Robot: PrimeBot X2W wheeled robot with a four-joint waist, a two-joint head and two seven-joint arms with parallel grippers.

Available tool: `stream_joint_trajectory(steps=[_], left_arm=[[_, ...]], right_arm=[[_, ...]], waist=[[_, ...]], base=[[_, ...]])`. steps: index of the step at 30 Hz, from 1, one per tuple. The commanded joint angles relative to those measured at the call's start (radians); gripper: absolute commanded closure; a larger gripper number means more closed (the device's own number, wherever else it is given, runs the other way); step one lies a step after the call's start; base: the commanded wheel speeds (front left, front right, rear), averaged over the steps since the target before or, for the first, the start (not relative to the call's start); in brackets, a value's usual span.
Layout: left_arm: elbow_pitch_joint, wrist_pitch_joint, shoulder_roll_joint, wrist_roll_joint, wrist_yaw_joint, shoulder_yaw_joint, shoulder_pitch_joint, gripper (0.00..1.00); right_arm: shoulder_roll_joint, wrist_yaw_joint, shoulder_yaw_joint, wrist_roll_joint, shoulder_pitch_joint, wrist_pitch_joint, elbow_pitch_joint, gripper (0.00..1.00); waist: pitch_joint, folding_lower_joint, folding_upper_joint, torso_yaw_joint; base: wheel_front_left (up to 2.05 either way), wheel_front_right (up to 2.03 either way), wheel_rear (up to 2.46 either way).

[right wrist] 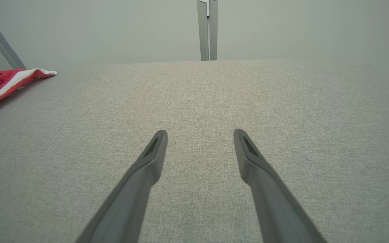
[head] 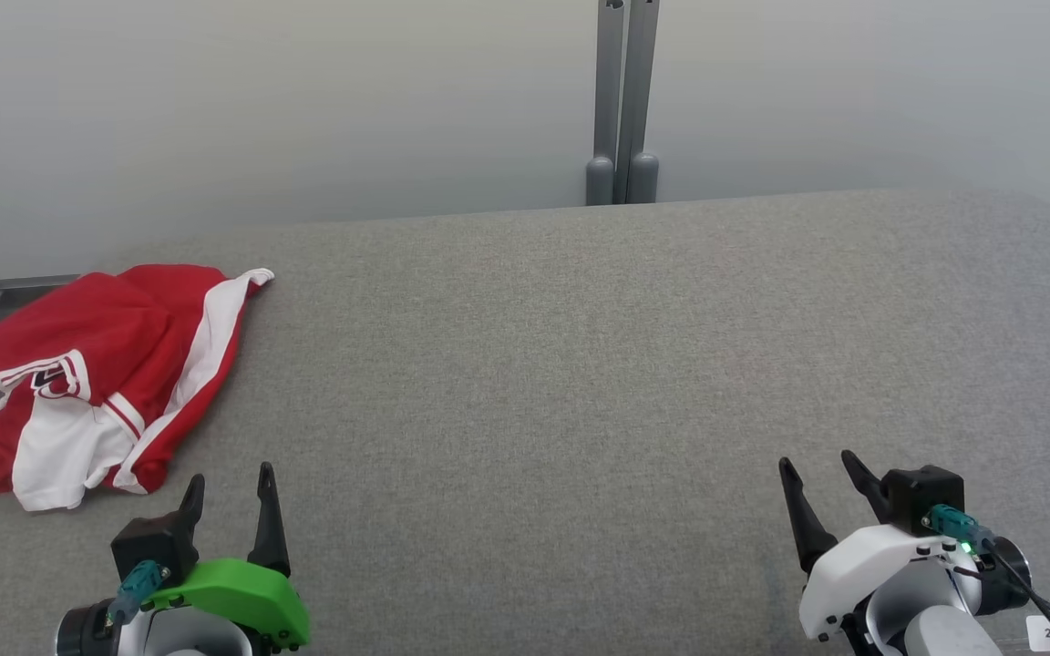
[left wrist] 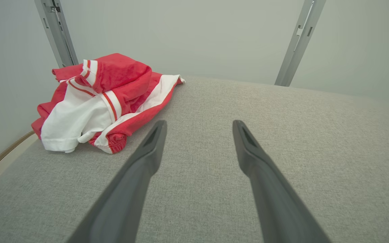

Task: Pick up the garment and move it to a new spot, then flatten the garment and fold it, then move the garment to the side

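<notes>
Two long fingers [left wrist: 142,168] of the left gripper [head: 231,474] stand wide apart at the near left, with nothing between them. They point toward the far side, above bare grey cloth. The right gripper [head: 816,458], at the near right, is spread just as wide and holds nothing, and its fingers lean a little to the left.

The garment [head: 106,374], red with white panels and stripes, lies crumpled in a heap at the left edge of the table [head: 580,364]. It is just beyond the left gripper and to its left, not touching it, and well apart from the right gripper. One white-tipped corner of the heap reaches toward the far side. The table's grey fabric top lies flat. Past its far edge, a pair of grey posts [head: 623,100] rises against a pale wall [head: 215,109].
</notes>
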Motion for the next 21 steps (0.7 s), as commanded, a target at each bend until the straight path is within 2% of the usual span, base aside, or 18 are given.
stream_joint_trajectory(steps=[1,14,21], left_arm=[[0.005,0.001,0.012,0.023,0.011,-0.004,-0.014,0.0],[0.021,-0.016,0.021,0.081,0.029,-0.022,-0.009,0.0],[0.018,-0.001,0.018,0.061,0.033,-0.024,-0.001,0.0]], right_arm=[[-0.005,0.0,0.003,-0.024,-0.012,-0.006,0.007,0.0],[-0.005,0.0,0.014,-0.103,-0.022,-0.021,0.044,0.0],[-0.005,0.0,0.016,-0.094,-0.024,-0.024,0.049,0.0]], waist=[[-0.001,0.0,0.0,0.001],[-0.013,0.0,0.0,0.0],[-0.014,0.0,0.0,0.0]], base=[[0.0,0.0,0.0],[0.0,0.0,0.0],[0.0,0.0,0.0]])
